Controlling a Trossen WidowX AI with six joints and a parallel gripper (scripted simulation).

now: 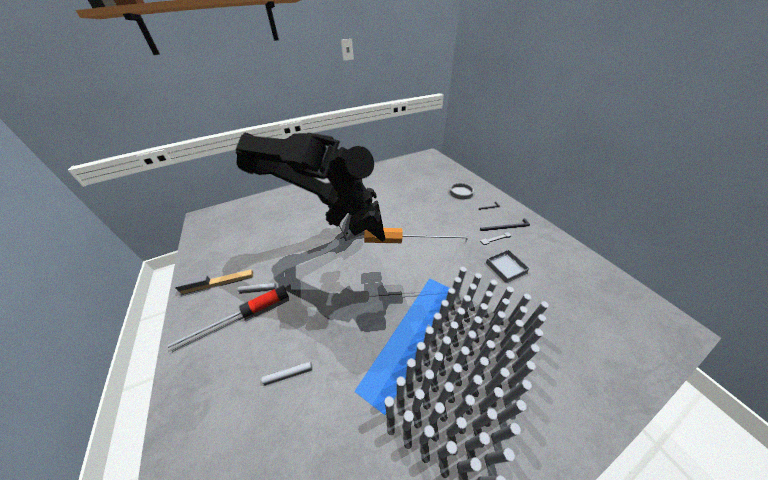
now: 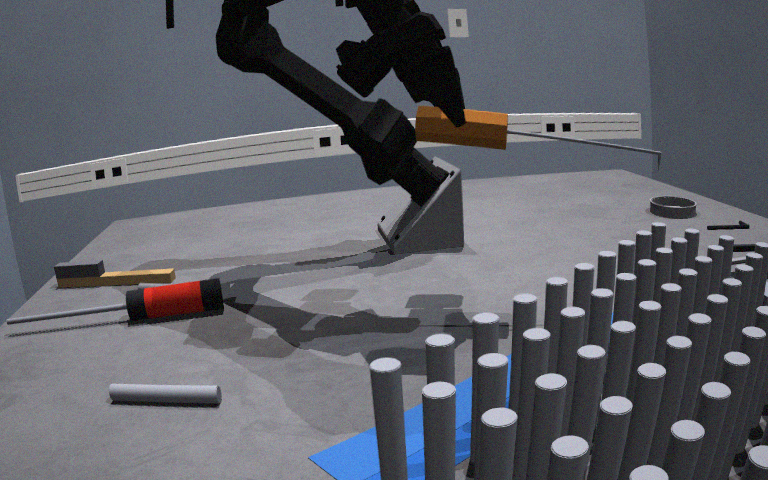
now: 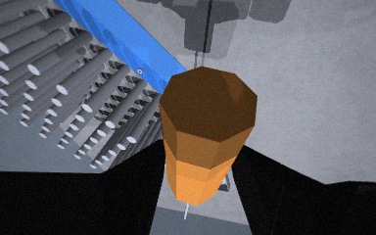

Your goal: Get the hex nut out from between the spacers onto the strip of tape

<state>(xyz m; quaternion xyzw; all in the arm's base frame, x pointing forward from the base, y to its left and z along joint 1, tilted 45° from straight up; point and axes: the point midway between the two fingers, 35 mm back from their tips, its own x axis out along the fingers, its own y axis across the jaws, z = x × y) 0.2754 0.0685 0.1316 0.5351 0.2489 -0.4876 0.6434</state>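
Left of the spacers [image 1: 470,362], high off the tabletop [image 1: 317,407]: fingers [image 2: 453,110] clamped on the pick [image 2: 461,129] by its handle, hook out past the tape [image 1: 399,345]. Nut possibly the speck at the tape's edge [image 3: 140,70]; cannot confirm. Risks: long shaft sweeping spacers over; handle twisting in the grip.

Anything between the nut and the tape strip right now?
Nut is possibly the speck at the tape's edge. Standing spacers crowd right up to the blue tape strip, but none stands between it and that speck. Hook pick hangs in the jaws, clear of them.
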